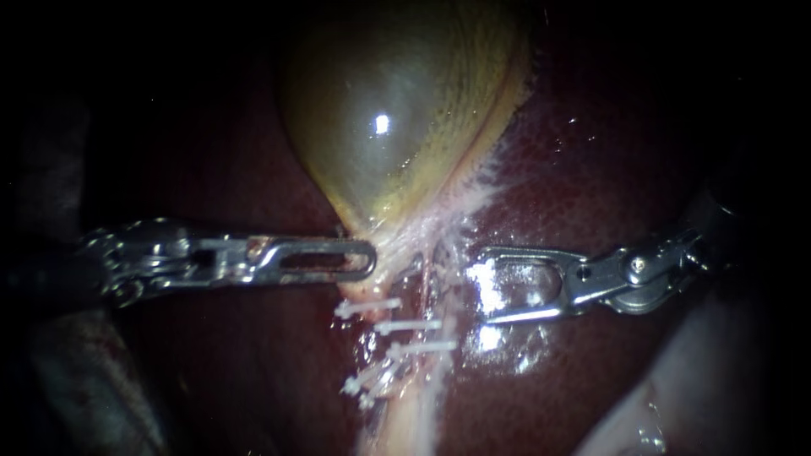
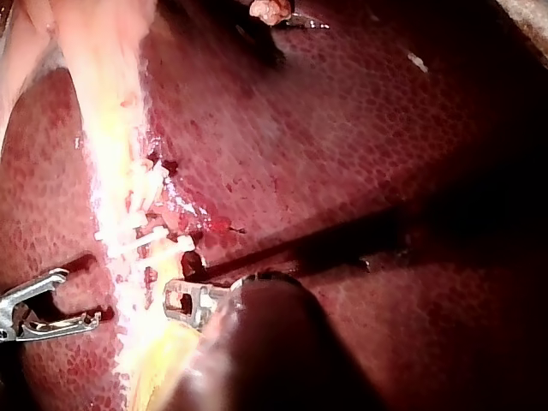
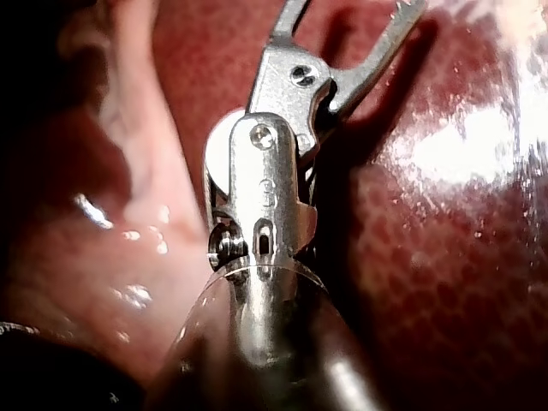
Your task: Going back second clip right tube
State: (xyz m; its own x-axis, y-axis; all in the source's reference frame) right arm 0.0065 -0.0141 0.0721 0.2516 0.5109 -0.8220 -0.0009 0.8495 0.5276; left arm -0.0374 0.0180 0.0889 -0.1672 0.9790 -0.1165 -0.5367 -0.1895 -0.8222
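endoscope view: several white clips lie across the pale tubes that run down from the neck of the gallbladder; i cannot tell which clip sits on which tube. the right instrument comes in level from the right, its jaws parted with a plain gap and nothing in them. they sit over the wet liver, just beside the tubes and a little above the clips, not touching them. the left instrument comes in level from the left, jaws lying together and clenched on the gallbladder's neck, just above the top clip.

left wrist view: the left instrument has its tip against the pale yellow tubes, with the clips just ahead of it. the right instrument stands across the tubes from it, jaws spread and apart from the clips.

right wrist view: the right instrument reaches forward over the liver. its two jaws fork wide and only red liver shows between them.
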